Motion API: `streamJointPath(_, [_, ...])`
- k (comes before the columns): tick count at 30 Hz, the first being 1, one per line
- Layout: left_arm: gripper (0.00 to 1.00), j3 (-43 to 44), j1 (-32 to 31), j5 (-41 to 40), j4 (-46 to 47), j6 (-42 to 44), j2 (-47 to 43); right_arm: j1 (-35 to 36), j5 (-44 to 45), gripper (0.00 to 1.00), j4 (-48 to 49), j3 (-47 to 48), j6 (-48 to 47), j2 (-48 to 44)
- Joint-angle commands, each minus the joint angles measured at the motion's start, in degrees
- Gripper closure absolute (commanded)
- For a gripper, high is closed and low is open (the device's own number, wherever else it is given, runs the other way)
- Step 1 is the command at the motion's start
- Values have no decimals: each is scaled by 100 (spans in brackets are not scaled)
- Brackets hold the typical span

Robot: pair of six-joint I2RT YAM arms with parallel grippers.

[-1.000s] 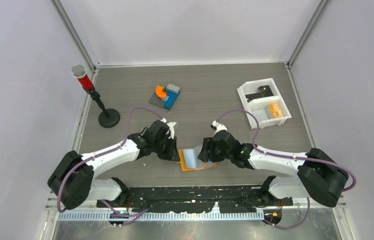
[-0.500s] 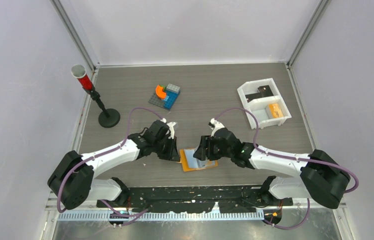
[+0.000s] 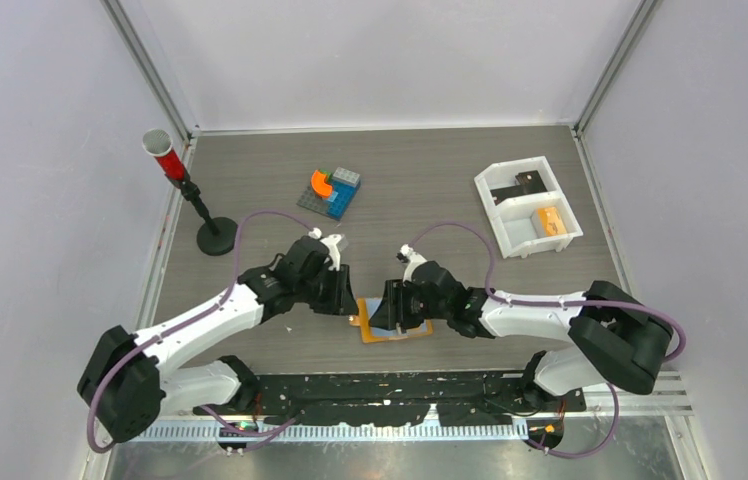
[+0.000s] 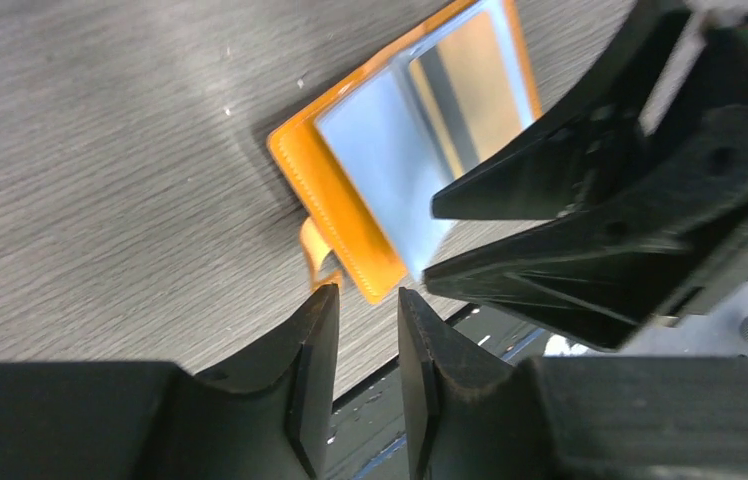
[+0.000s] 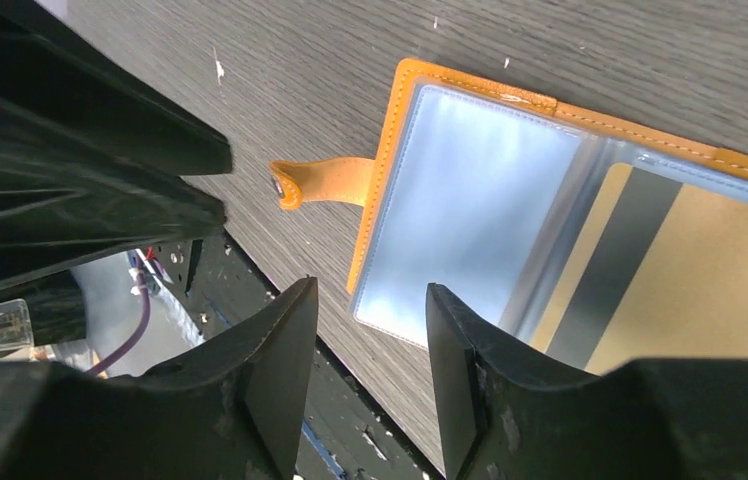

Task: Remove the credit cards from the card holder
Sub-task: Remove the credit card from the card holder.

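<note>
1. Orange and spread open on the bench [image 3: 470,200], the card holder [image 3: 397,334] lies flat between the two tools with its clear sleeves facing up, so the contents can be reached from above.
2. Just ahead of the left tool [image 4: 365,293] sits the holder's small tab [image 4: 312,250], close to the fingertips but not between them. The fingers stand only narrowly apart and hold nothing. This looks like a position for pinning or pinching that edge to steady the holder.
3. Directly under the right tool [image 5: 370,292] is the free edge of the pale blue sleeve [image 5: 470,200]. Its fingers are moderately apart and also hold nothing. They straddle the sleeve edge, probably to nip or lift it.
4. Beyond the right tool's fingertips, deeper in the holder, one of the credit cards [image 5: 650,270] shows through the plastic. It appears tan with a dark stripe and is fully tucked in.
5. No card is out yet. I judge the step in hand to be bracing the holder on one side while the other side opens a sleeve.
6. The plastic looks slippery, so a shallow pinch may slide off.
</note>
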Motion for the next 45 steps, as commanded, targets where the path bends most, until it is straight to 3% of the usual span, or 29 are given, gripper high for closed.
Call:
streamJointPath(1, [69, 447, -4, -186, -188, -129, -417, 12, -115, 50, 494, 147, 80, -57])
streamJointPath(7, [68, 444, -11, 168, 263, -373, -454, -24, 395, 55, -421, 164, -267, -591])
streamJointPath(14, [74, 299, -20, 879, 1242, -791, 34, -304, 836, 63, -911, -136, -503, -1144])
streamJointPath(18, [79, 244, -53, 1145, 1680, -934, 436, -485, 927, 62, -1131, -263, -562, -1304])
streamJointPath(22, [83, 148, -56, 1280, 2015, -982, 862, -651, 944, 54, -1304, -307, -650, -1404])
streamJointPath(33, [87, -274, -56, 1294, 2708, -936, 1857, -844, 769, 53, -1193, -321, -794, -1143])
streamJointPath(45, [88, -343, -56, 1018, 2472, -678, 2018, -849, 813, 57, -1129, -313, -869, -681])
